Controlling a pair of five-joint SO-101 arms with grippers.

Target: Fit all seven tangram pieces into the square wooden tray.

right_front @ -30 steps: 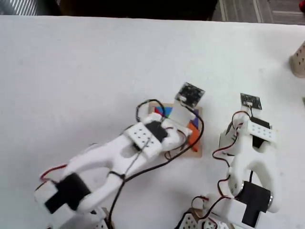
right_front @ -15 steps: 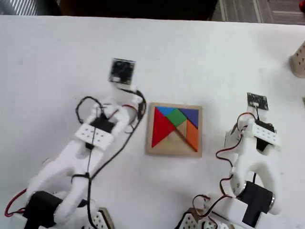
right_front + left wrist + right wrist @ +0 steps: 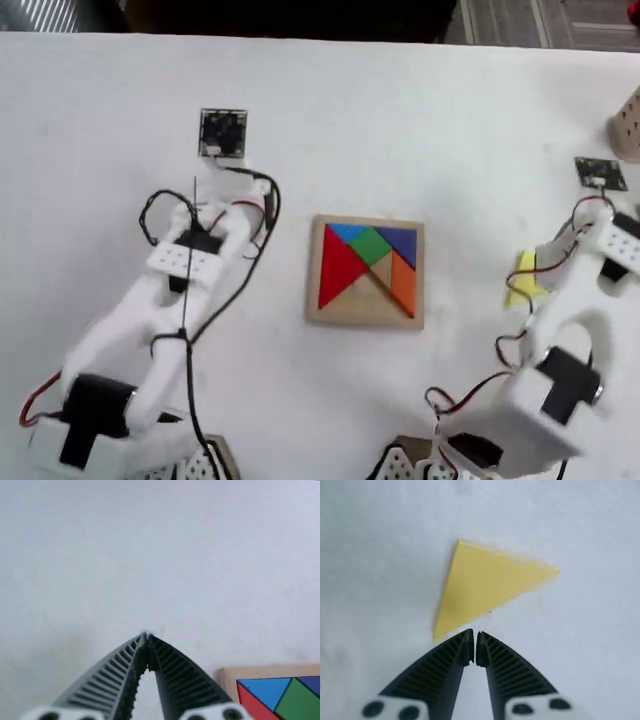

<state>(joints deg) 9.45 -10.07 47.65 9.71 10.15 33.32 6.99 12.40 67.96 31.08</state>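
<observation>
Two arms of mine flank the square wooden tray (image 3: 365, 320) at the middle of the white table (image 3: 400, 120); coloured pieces (image 3: 345, 268) lie inside it. Well apart at its 3 o'clock lies the yellow triangle (image 3: 522, 278), just ahead of my right gripper (image 3: 473, 637), jaws closed on nothing. My left gripper (image 3: 146, 639), at the tray's 10 o'clock, is likewise closed, tips touching.

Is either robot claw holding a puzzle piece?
No, nothing is held. The right gripper is shut and empty, close to the yellow triangle; the left gripper is shut and empty near the tray.
</observation>
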